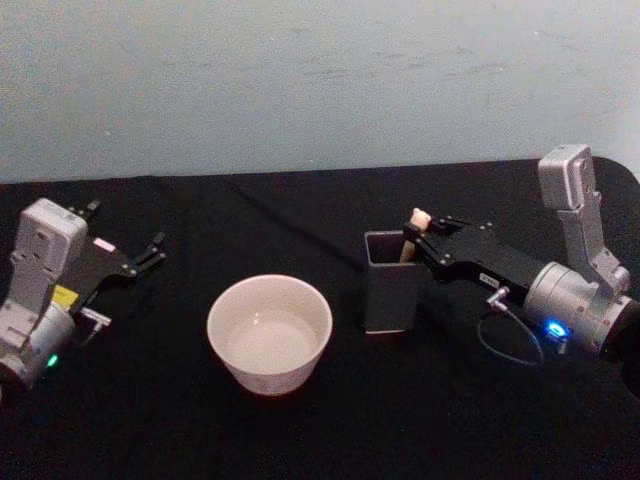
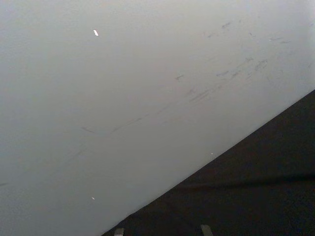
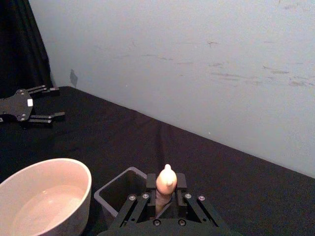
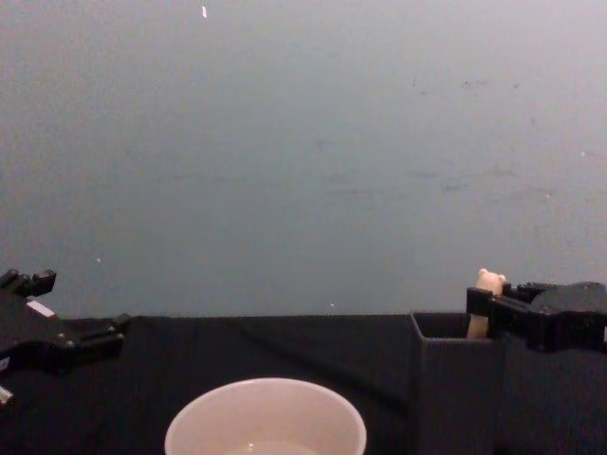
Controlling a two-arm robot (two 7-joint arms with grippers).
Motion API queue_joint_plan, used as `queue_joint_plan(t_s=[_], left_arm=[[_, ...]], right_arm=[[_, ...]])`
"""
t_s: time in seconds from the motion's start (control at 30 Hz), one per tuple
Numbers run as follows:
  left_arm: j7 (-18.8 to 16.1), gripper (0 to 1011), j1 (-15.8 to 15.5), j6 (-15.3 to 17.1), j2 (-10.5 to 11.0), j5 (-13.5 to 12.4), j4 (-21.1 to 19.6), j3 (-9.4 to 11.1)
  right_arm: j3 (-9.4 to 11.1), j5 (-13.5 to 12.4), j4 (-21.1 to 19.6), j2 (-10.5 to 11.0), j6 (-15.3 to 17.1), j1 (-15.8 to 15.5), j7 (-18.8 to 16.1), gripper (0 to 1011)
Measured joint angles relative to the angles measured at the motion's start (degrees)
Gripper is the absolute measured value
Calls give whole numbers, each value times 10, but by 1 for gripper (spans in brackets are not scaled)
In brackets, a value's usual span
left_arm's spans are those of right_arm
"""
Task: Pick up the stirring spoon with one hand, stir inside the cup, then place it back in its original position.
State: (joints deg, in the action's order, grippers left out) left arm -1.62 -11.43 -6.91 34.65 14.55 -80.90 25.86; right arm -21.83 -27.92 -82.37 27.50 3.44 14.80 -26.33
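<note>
Stirring spoon (image 3: 166, 177) stands in the holder (image 1: 388, 295) with the right gripper (image 3: 166, 191) pinching its handle, so likely the pickup step; next: lift straight clear of the holder, then to the cup (image 1: 270, 330) left of the holder; left gripper (image 1: 152, 252) is spread and parked farther left.

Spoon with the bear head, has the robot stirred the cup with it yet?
Nothing shows as done; the pictures can't say whether stirring happened. In hand: the right end effector is shut on the stirring spoon, standing in the dark holder, beside the cup. The left end effector sits open, off to the side. Left, probably: lift, stir, return.
</note>
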Motion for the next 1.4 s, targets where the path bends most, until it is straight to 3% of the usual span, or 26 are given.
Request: queue_joint_plan(t_s=[0.47, 0.63, 1.4], left_arm=[[0, 1001, 0, 0, 0, 0, 0, 0], [0, 1001, 0, 0, 0, 0, 0, 0], [0, 1001, 0, 0, 0, 0, 0, 0]], right_arm=[[0, 0, 0, 0, 0, 0, 0, 225], [5, -10, -4, 0, 11, 0, -6, 224], [44, -111, -70, 16, 42, 3, -8, 224]])
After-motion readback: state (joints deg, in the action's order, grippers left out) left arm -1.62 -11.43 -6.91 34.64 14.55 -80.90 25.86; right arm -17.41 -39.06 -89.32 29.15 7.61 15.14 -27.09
